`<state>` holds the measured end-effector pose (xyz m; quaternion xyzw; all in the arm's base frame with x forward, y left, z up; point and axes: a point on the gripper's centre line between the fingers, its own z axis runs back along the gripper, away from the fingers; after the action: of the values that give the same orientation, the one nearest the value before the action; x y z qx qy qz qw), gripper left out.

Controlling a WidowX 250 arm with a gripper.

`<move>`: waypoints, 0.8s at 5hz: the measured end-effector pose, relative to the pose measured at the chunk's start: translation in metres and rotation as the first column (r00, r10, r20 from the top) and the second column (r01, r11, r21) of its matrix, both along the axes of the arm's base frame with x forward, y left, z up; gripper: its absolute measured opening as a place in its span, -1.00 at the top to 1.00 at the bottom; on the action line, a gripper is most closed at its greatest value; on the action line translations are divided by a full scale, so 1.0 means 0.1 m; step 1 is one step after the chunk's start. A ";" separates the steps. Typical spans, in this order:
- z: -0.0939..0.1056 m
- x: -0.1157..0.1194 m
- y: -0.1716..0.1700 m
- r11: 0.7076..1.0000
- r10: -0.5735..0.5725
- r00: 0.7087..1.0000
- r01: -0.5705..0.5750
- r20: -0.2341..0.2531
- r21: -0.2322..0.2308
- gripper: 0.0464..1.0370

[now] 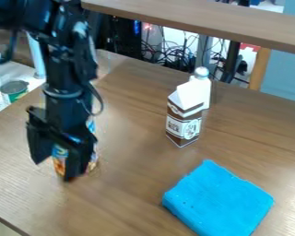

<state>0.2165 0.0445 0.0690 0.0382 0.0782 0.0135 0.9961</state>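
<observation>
Two drink containers stand near center, slightly upper R of the frame: a brown-&-white carton [184, 125] w/ a gabled top, upright, & right behind it a white bottle [202, 86] w/ pale cap. Both on the wood table [128, 184]. Blue block [219, 200], soft-looking, lies flat at lower R, well apart from both. Upper L, past the table edge: a can [14, 90] w/ green & red on its side, on a white surface [19, 73]. Across the top, a wood board [205, 20]; under it, tangled cables [174, 59].

Black gripper [53, 170] hangs down at L, low over the table, right at a printed container [60, 154], blue & orange, upright. It's open, not pinching it. Gripper blocks most of the container; only parts show, so exact shape & top are hard to make out.

Bottle's lower part is hidden by the carton. Block's bottom end is cut off at frame edge. Contents of carton, bottle & containers at L: can't see inside.
</observation>
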 end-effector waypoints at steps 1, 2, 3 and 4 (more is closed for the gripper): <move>0.04 0.15 0.11 0.998 0.058 0.998 -0.058 0.020 -0.004 -0.93; 0.03 0.29 0.18 0.996 0.084 0.996 -0.085 0.025 0.017 -0.93; -0.02 0.39 0.24 0.993 0.110 0.993 -0.112 0.028 0.049 -0.93; -0.04 0.50 0.30 0.989 0.129 0.991 -0.132 0.040 0.072 -0.93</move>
<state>0.2669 0.0740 0.0652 0.0698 0.0625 0.0824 0.9922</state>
